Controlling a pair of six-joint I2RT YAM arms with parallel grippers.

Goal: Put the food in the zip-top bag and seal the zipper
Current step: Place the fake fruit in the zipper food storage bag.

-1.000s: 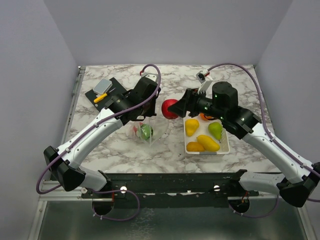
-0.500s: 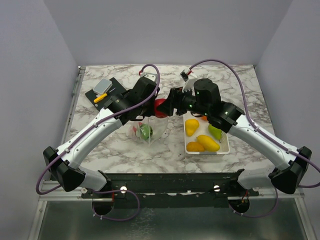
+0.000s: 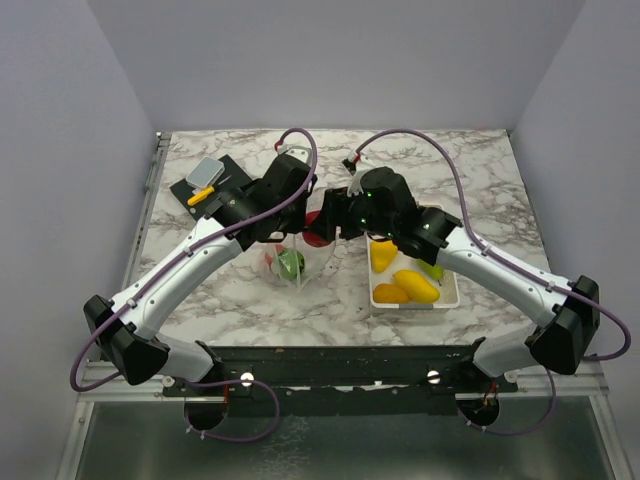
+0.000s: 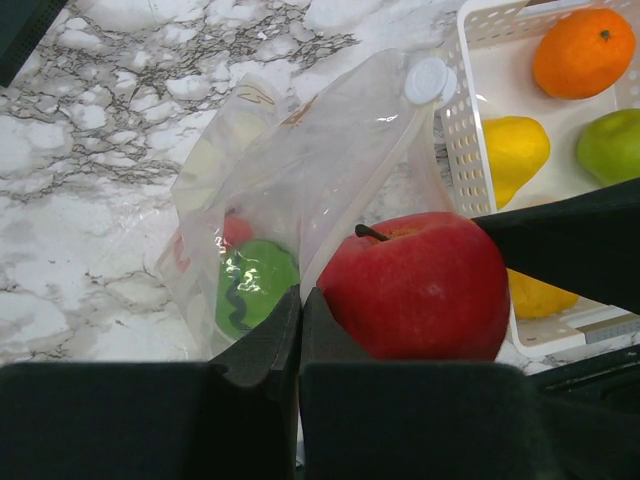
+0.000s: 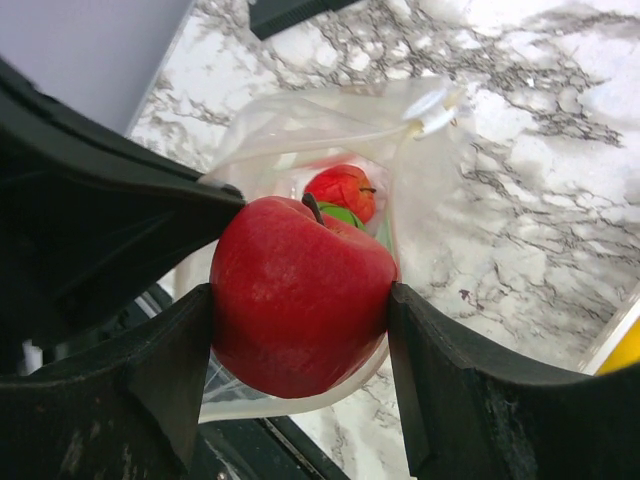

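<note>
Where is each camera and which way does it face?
Top external: above and behind the robot, looking down on the table; both arms show.
Left wrist: on the left arm, facing the zip-top bag past the left claw shut on its edge.
Right wrist: on the right arm, facing the bag's mouth past its right claw.
Shared: both wrist views show the right claw's red apple.

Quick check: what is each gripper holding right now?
Left gripper: shut, pinching the zip-top bag at its edge.
Right gripper: closed on the red apple.
</note>
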